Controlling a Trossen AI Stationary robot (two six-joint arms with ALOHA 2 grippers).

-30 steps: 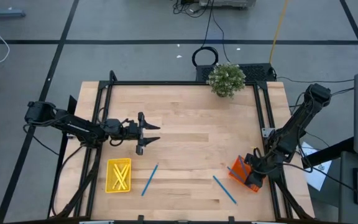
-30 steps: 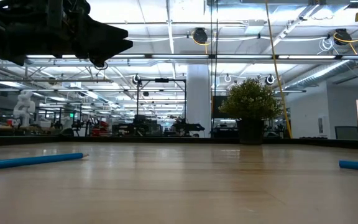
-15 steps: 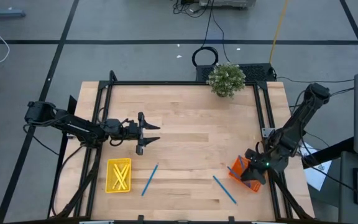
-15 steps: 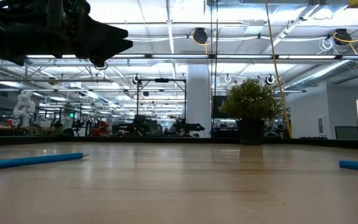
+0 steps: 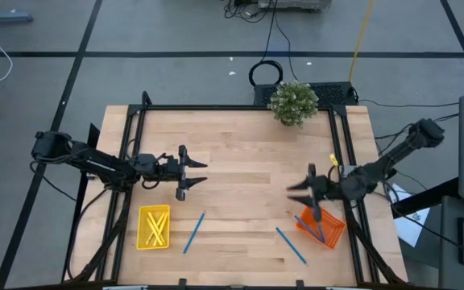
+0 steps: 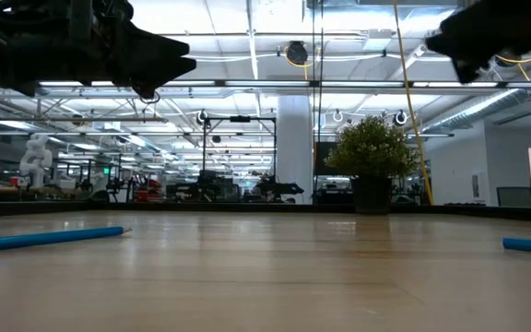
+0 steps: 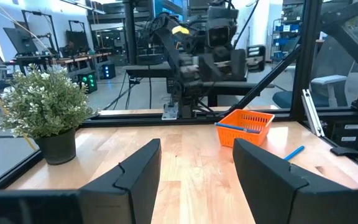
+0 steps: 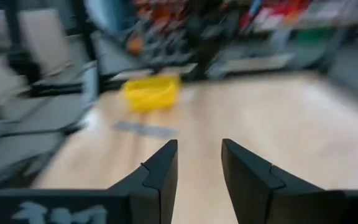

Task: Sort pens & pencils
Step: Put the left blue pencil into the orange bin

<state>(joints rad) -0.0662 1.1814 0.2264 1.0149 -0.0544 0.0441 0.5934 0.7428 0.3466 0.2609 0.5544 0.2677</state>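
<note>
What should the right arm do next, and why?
Probably swing the right gripper down to the loose blue pen lying beside the orange basket. Its fingers are apart with nothing between them, it hovers above the table, and that pen is the nearest one not yet sorted.

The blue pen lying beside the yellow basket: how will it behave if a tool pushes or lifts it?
The blue pen looks thin, straight and stiff, so it probably will not bend. Lying flat on the smooth wooden table, it may roll or spin if pushed sideways. It seems light, but lies low, so gripping it could be tricky.
</note>
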